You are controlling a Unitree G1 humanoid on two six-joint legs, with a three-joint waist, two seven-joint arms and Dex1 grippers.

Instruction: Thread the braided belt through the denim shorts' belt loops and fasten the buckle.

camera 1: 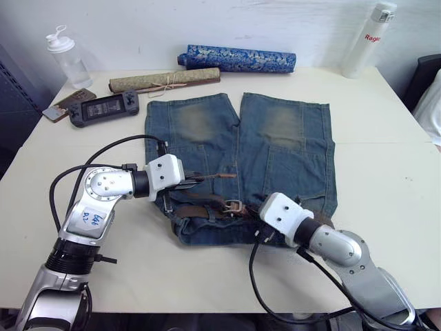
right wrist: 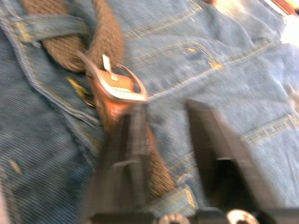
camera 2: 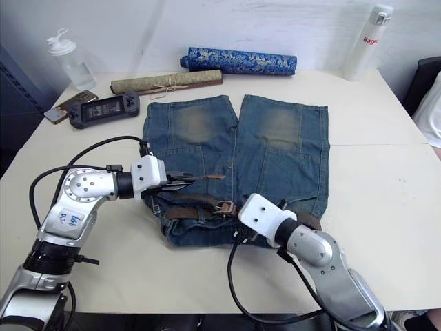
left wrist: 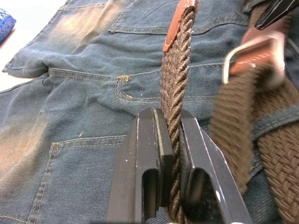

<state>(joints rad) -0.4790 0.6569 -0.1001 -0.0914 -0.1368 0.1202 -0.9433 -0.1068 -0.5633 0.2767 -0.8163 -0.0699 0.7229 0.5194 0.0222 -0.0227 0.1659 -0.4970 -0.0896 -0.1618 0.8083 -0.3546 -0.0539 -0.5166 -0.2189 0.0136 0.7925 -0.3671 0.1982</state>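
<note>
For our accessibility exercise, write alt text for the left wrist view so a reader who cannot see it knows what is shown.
The left gripper is shut on the braided belt, whose reddish leather tip points away over the denim shorts. Beside it, the silver buckle lies on more of the belt, which passes under a belt loop.

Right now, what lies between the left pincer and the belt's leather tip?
Only a short free run of the belt over the shorts. The left pincer clamps the strap, and the tip sticks out ahead, seen in the left wrist view.
</note>
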